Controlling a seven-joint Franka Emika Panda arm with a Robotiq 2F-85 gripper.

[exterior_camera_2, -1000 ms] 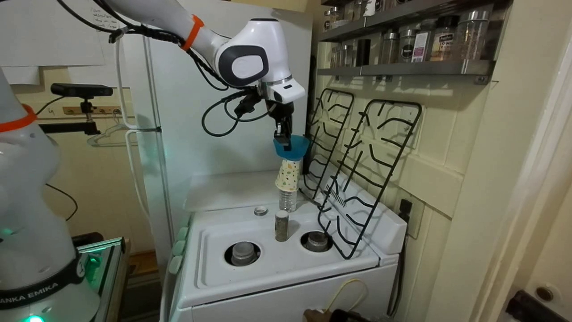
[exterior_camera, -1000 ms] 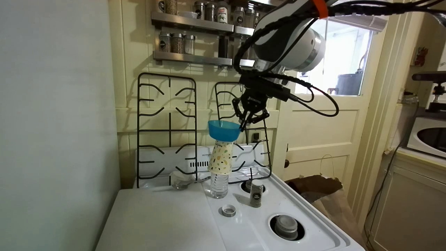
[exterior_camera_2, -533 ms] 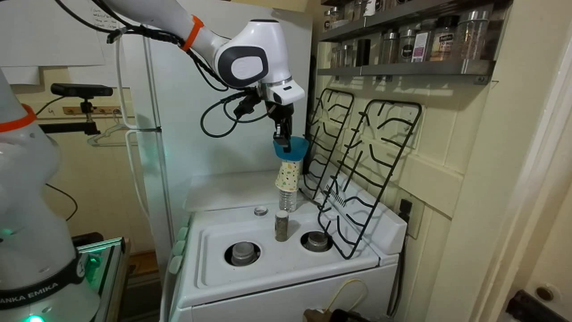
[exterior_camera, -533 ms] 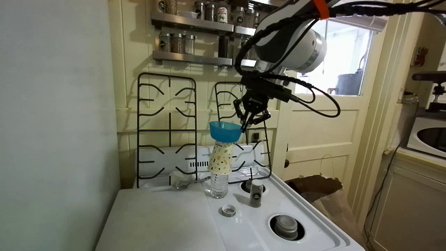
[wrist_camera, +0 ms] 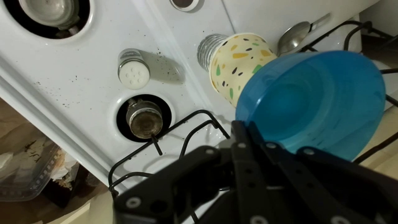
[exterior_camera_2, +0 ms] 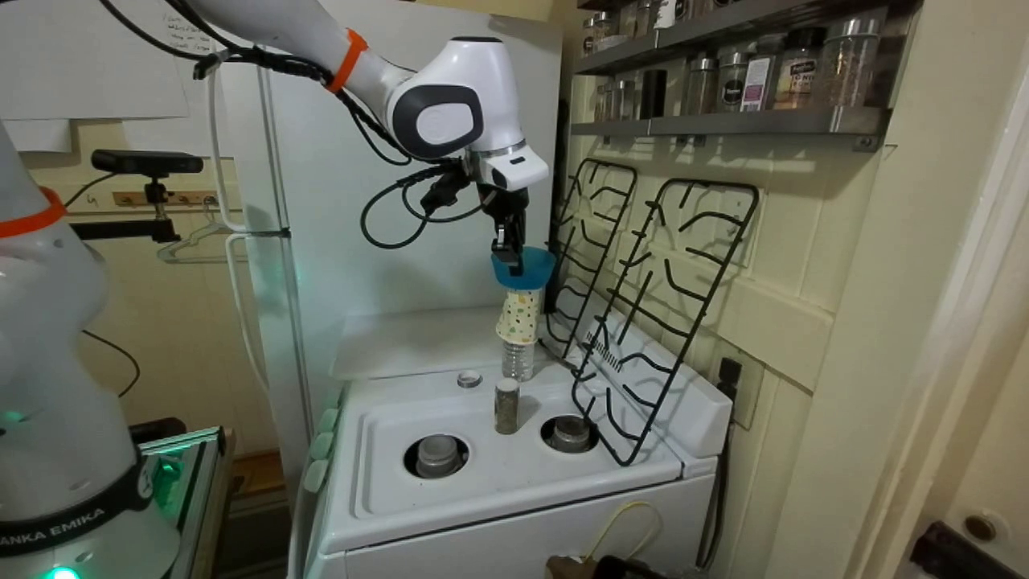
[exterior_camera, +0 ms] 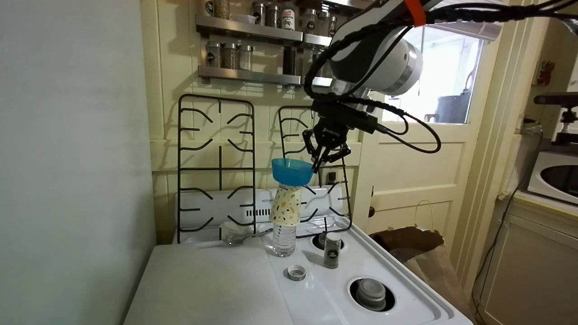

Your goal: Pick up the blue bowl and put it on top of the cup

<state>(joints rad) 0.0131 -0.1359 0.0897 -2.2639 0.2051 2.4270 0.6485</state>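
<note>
Got a white-topped shaker (exterior_camera: 332, 253) standing upright on the white tabletop (exterior_camera: 316, 298), pretty near a little white ring (exterior_camera: 296, 278). Also got a metal spoon (wrist_camera: 291, 37), two black burner grates (exterior_camera: 220, 168) tilted back toward the wall (exterior_camera: 266, 131), plus spice jars (exterior_camera: 230, 56) lined up on metal shelves (exterior_camera: 250, 76).

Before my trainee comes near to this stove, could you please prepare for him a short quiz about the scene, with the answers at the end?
1. Choose one: where do the jaws pinch the blue bowl? (a) at its base (b) at its rim (c) in the middle of its inside
2. True or false: the shaker stands upright.
3. Short answer: what shows directly below the patterned cup?

Key:
1. b, at its rim.
2. True; both exterior views show it standing.
3. A clear ribbed container.
</note>
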